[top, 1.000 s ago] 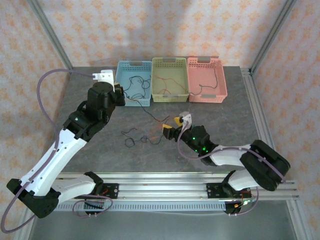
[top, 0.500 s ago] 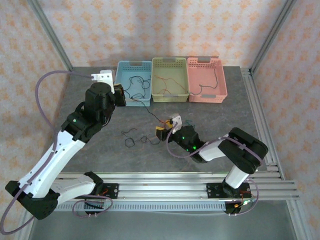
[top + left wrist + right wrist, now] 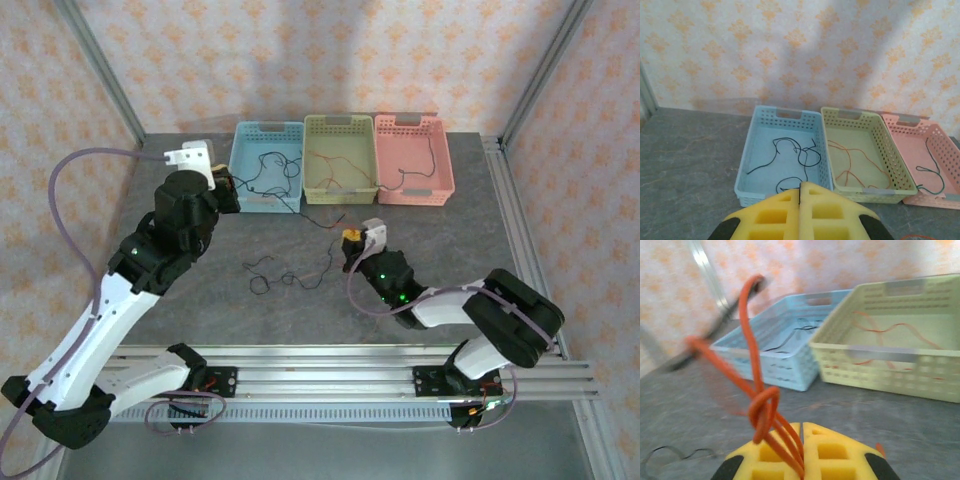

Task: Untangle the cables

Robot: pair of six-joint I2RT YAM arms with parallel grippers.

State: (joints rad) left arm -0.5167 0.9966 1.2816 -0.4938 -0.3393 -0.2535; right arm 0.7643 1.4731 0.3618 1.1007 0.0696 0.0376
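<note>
Orange cable (image 3: 756, 412) was pinched in the fully closed right claw (image 3: 802, 426), its knot just above the jaws, likely lifted to pull it free of the black tangle (image 3: 285, 272) to its left. Left claw (image 3: 800, 186) was closed, apparently empty, with the blue basket (image 3: 747, 170) just ahead.

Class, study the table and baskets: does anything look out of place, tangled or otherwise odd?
Yes. A black cable lies loose on the table, outside the baskets. The orange cable pinched in the right gripper has a knotted loop just above its jaws.
</note>
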